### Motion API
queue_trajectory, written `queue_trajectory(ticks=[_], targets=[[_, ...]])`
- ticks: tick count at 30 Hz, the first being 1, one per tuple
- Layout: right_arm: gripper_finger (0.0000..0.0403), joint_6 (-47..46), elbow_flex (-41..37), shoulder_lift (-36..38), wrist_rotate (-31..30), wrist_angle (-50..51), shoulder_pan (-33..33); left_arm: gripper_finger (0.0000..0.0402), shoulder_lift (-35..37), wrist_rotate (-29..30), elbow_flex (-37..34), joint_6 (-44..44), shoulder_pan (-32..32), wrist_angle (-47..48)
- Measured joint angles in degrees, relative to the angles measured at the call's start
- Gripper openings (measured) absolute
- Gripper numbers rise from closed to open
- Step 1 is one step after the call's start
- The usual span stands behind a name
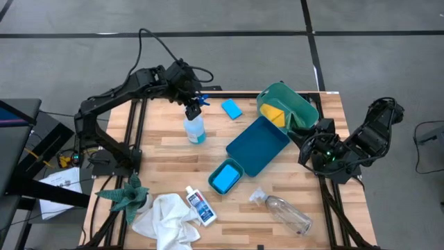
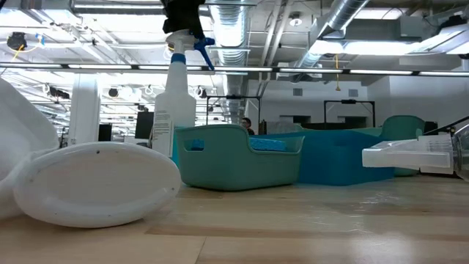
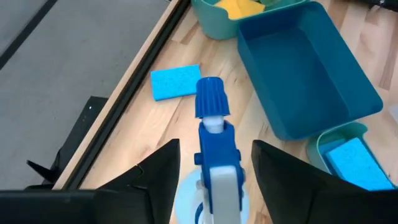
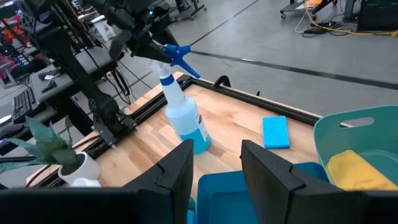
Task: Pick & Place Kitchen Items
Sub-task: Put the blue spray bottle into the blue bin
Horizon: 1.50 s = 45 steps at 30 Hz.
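The left gripper (image 1: pixel 191 97) straddles the upright spray bottle's (image 1: pixel 195 126) blue trigger head, fingers seemingly just clear of it. The right gripper (image 4: pixel 214 163) waits part-open beside the green bin (image 1: pixel 295 104).

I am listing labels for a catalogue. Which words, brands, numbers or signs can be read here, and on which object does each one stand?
Nothing can be read.
small bottle: blue label, print too small.
spray bottle: dark text block on its side, blurred.
papers on the floor beside the table: print too small.
sponges, bins, cloth, clear bottle: no text shows.
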State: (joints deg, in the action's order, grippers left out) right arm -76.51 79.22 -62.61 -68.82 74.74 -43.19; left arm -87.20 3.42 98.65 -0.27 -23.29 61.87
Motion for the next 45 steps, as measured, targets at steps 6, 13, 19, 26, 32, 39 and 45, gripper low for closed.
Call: queue_trajectory(ticks=[6, 13, 19, 26, 32, 39, 45], targets=[[0.0127, 0.0, 0.0, 0.0, 0.0, 0.2, -0.3, 0.0147, 0.0, 0.0, 0.0, 0.0, 0.0, 0.1], [0.0127, 0.0, 0.0, 0.0, 0.0, 0.3, -0.3, 0.0088, 0.0, 0.0, 0.0, 0.0, 0.0, 0.0], [0.0127, 0.0, 0.0, 0.0, 0.0, 0.3, -0.3, 0.0090, 0.0, 0.0, 0.0, 0.0, 0.0, 0.0], [0.0127, 0.0, 0.0, 0.0, 0.0, 0.2, -0.3, 0.0083, 0.6, 0.0, 0.0, -0.2, 0.2, 0.4], [0.0127, 0.0, 0.0, 0.0, 0.0, 0.0, -0.3, 0.0083, 1.7, -0.4, -0.1, -1.0, 2.1, -1.3], [0.0127, 0.0, 0.0, 0.0, -0.2, 0.0, -0.3, 0.0083, 2.5, -0.6, -0.1, -1.7, 4.6, -3.5], [0.0127, 0.0, 0.0, 0.0, -0.2, 0.0, -0.3, 0.0083, 2.8, 0.5, 0.3, -1.7, 6.6, -7.5]])
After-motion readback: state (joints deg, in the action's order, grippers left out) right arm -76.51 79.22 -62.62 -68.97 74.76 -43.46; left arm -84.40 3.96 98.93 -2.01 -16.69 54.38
